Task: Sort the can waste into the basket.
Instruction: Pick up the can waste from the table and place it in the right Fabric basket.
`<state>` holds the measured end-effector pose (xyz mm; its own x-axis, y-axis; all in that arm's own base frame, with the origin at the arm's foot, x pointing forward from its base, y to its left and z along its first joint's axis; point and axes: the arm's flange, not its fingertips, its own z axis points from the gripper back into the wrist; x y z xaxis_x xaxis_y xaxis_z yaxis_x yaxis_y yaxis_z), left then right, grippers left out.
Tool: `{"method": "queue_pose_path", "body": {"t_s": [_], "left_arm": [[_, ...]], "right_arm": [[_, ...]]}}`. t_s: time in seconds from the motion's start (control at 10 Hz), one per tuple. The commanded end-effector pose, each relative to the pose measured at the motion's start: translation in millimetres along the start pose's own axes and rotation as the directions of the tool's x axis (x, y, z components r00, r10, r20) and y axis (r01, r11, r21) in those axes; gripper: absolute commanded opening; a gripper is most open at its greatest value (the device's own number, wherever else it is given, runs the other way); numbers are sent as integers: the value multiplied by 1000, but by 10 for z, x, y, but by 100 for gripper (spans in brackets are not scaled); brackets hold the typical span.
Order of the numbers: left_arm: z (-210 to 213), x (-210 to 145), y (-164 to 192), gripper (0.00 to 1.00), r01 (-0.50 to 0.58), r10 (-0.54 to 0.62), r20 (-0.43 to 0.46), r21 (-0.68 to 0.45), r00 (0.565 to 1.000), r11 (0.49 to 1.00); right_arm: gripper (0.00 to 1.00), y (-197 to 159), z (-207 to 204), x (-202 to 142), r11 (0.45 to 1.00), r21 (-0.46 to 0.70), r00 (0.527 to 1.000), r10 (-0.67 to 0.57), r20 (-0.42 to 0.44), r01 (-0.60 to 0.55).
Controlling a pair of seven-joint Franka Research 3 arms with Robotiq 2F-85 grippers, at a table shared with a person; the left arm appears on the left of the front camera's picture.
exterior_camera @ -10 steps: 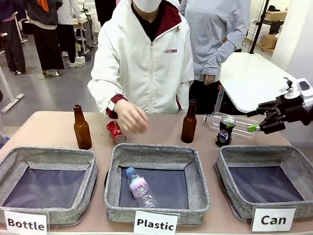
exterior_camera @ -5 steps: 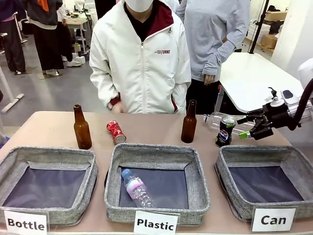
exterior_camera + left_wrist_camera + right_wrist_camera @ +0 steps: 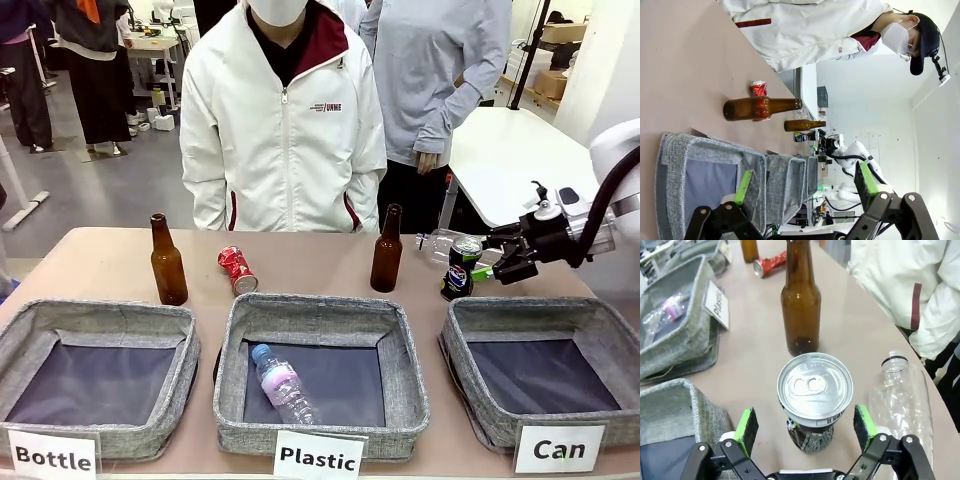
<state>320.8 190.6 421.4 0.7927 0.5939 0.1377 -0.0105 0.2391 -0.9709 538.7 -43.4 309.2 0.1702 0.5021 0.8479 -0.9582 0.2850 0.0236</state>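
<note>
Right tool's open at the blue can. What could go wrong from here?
1. The clear plastic bottle lies close beside the blue can, near one side of the right tool. Closing might catch or shove it.
2. If one pad touches first, the upright can may tip, possibly toward the brown bottle just beyond.
3. A low carry could clip the wall of the basket carded "Can".

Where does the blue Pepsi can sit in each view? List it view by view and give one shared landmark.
Front view: the Pepsi can stands right of centre, just left of the right hand.
Left wrist view: the can is small and far off, near the middle.
Right wrist view: the can is at bottom centre, seen from above, inside the open hand.
Shared landmark: the brown bottle nearest the can.
</note>
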Motion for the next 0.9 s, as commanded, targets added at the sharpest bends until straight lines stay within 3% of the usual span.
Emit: {"method": "queue_pose_path", "body": {"t_s": [0.0,0.4,0.5,0.6,0.7,0.8], "left_arm": [[14,-7,-2,100,20,-20,-4,-11,1000,1000],[14,-7,-2,100,20,-20,-4,-11,1000,1000],[14,-7,-2,100,20,-20,-4,-11,1000,1000],[14,-7,-2,100,20,-20,-4,-11,1000,1000],[14,-7,-2,100,20,-20,-4,-11,1000,1000],[14,-7,-2,100,20,-20,-4,-11,1000,1000]], "right_arm": [[100,-63,-73,-16,998,-43,998,40,46,-38],[100,-89,-177,-41,1000,-17,996,4,94,-3],[92,-84,-172,-48,1000,-3,995,15,100,-15],[40,-74,-178,-42,1000,21,995,14,100,-16],[32,-73,-182,-37,1000,25,994,11,105,-14],[0,-73,-183,-41,1000,26,994,8,106,-11]]}}
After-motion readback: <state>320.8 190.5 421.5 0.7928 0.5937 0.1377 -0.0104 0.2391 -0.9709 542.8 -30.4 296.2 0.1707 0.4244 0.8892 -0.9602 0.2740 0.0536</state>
